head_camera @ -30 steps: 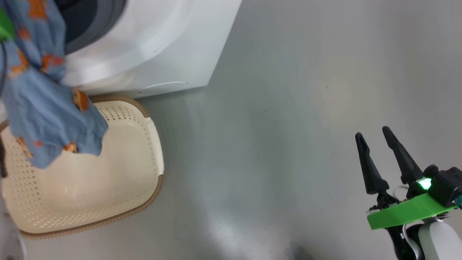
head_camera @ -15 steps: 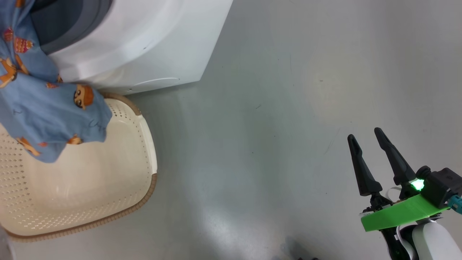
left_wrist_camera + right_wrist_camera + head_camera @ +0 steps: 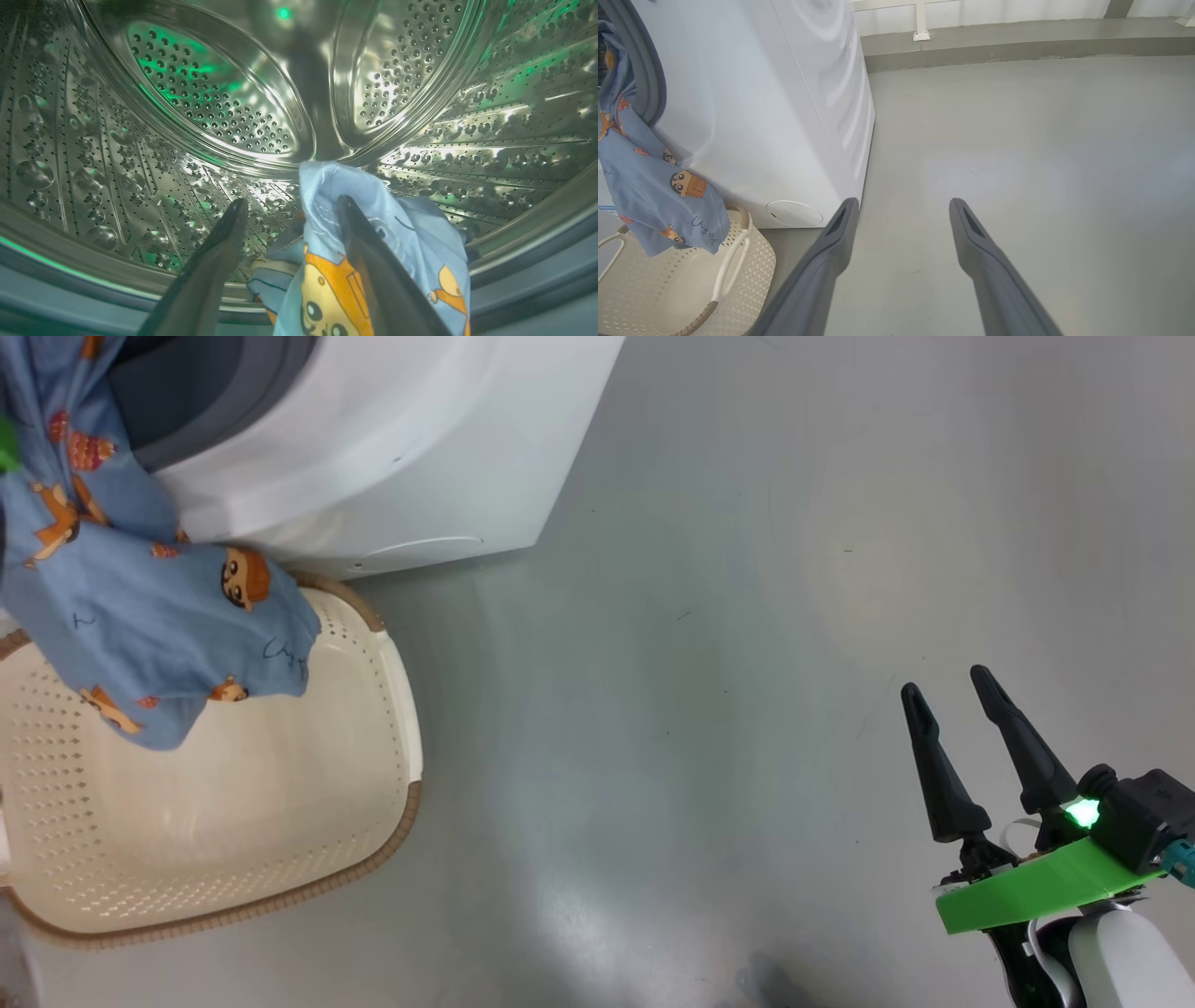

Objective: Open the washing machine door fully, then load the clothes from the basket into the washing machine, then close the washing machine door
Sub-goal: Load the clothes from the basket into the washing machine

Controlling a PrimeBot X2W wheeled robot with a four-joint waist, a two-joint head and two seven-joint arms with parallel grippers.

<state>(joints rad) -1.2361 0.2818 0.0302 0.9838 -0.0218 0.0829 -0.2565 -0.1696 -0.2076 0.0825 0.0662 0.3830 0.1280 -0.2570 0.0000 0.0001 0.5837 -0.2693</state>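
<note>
The white washing machine stands on the grey floor, its opening uncovered, showing the grey gasket and the perforated steel drum. The clothes, a light blue piece printed with orange-and-brown cartoon boys, have their upper end inside the drum's front. The rest drapes over the gasket's lower lip and hangs down the machine's front above the basket. The cream, brown-rimmed basket sits on the floor against the machine's bottom front edge.
</note>
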